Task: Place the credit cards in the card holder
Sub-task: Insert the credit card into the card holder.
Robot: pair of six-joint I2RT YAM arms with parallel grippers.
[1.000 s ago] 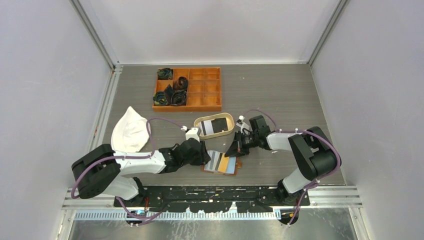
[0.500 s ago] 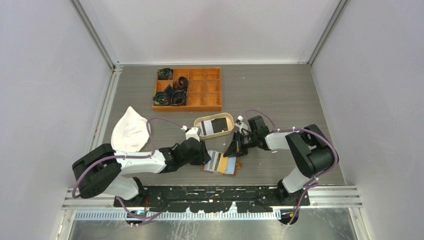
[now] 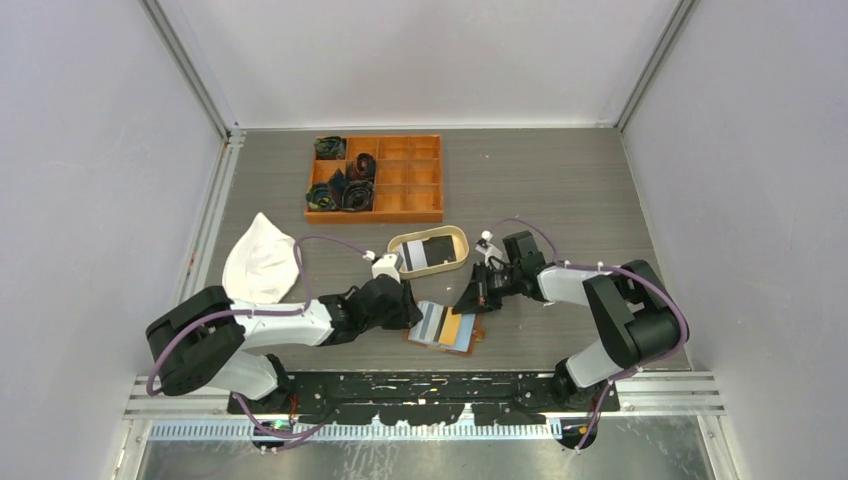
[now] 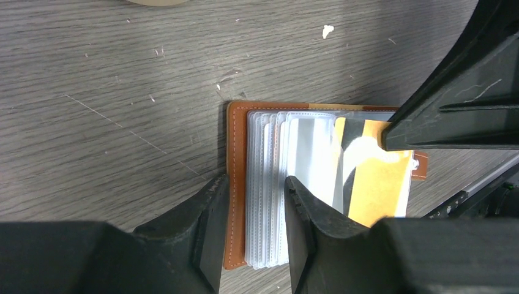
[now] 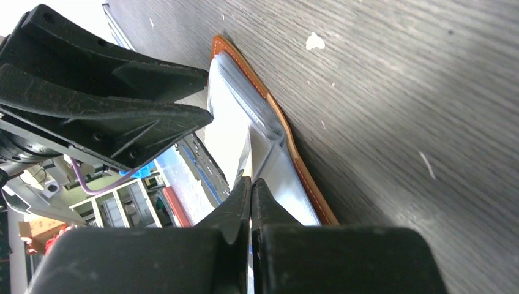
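Note:
The brown leather card holder (image 3: pixel 432 322) lies open on the table between both grippers, its clear sleeves fanned out. My left gripper (image 4: pixel 255 182) straddles the holder's leather edge (image 4: pixel 235 153) and the stack of sleeves, with its fingers touching both sides. My right gripper (image 5: pixel 251 180) is shut on a thin card whose yellow face (image 4: pixel 376 190) lies partly inside a sleeve. From above, that gripper (image 3: pixel 468 303) sits at the holder's far right corner, and the left gripper (image 3: pixel 408 305) sits at its left side. A black card (image 3: pixel 438 248) and a white card (image 3: pixel 415 257) rest in the oval tray.
The oval beige tray (image 3: pixel 428 231) stands just behind the holder. An orange compartmented box (image 3: pixel 400 205) with dark items sits farther back. A white cloth (image 3: pixel 258 260) lies at the left. A metal rail runs along the near edge.
The right gripper has shifted slightly and the yellow card shows a little more over the holder. The left gripper has stayed in place on the holder.

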